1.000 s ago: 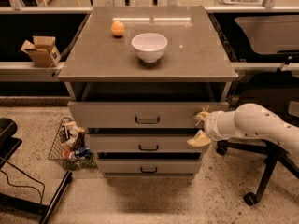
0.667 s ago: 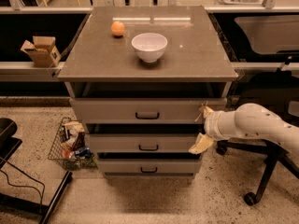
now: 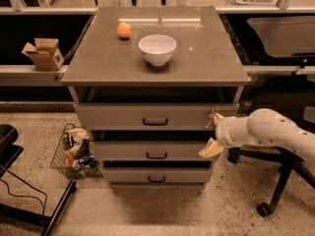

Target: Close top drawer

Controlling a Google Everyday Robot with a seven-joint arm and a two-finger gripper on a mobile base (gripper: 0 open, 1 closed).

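Observation:
The top drawer (image 3: pixel 123 117) is a wide grey drawer with a dark bail handle (image 3: pixel 155 122) at its centre. It sits under the cabinet top and stands out a little, with a dark gap above its front. My gripper (image 3: pixel 213 132) is at the right end of the drawer front, on a white arm reaching in from the right. It is open: one tan fingertip (image 3: pixel 215 116) is against the drawer's right edge, and the other fingertip (image 3: pixel 210 149) is lower, by the middle drawer (image 3: pixel 123 151).
A white bowl (image 3: pixel 157 49) and an orange (image 3: pixel 124 30) sit on the cabinet top (image 3: pixel 206 58). The bottom drawer (image 3: pixel 128 175) is below. A wire basket (image 3: pixel 74 151) of items stands on the floor at left, a cardboard box (image 3: pixel 43 53) on the left shelf, and a chair base (image 3: pixel 275 191) at right.
My gripper has stayed in place at the top drawer's right end. The drawer front looks a little further in than before.

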